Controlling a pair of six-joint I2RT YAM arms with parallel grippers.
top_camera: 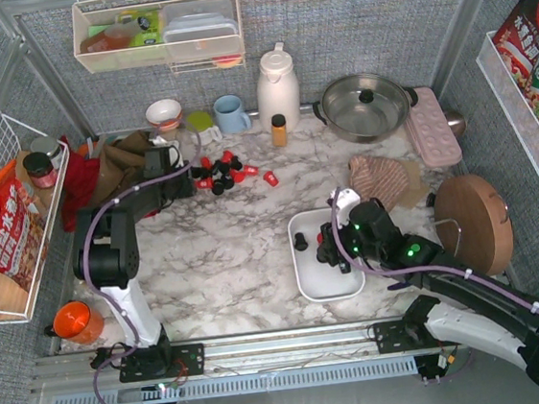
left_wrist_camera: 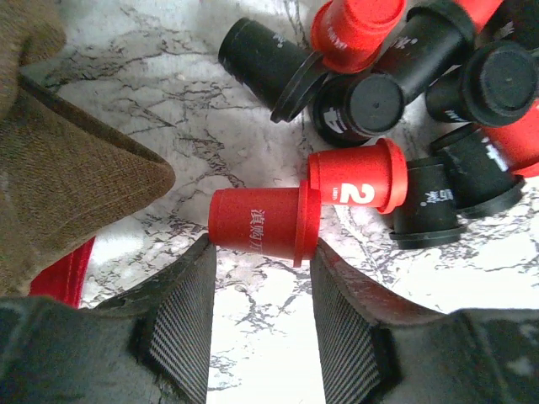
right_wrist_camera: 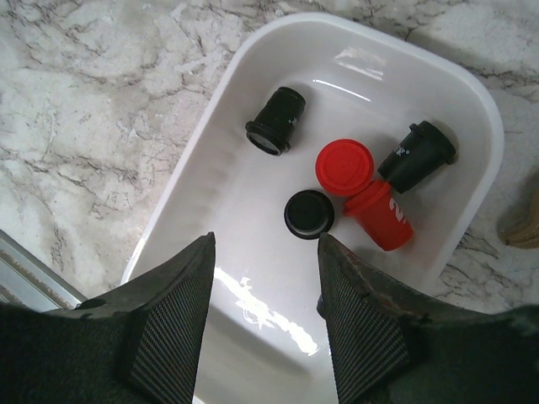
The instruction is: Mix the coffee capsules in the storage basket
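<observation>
While left fingers (left_wrist_camera: 181, 324) grip a red capsule (left_wrist_camera: 261, 225), right fingers (right_wrist_camera: 173, 328) wide over storage basket (right_wrist_camera: 221, 160), six capsules (right_wrist_camera: 345, 167) inside

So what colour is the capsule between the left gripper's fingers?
The capsule is bright red with white lettering; left wrist view shows it best.

Bare marble desk (top_camera: 227, 255) lies wide open between the heap of red and black coffee capsules (top_camera: 223, 173) and the shallow white storage basket (top_camera: 326, 281). A rumpled brown cloth (left_wrist_camera: 59, 185) crowds one side of the left pincer (left_wrist_camera: 261, 252); capsules block the way ahead of its fingers, closed on a red capsule. Five capsules sit in the basket's far half; the near half under the right pincer (right_wrist_camera: 265, 244) holds one more.
</observation>
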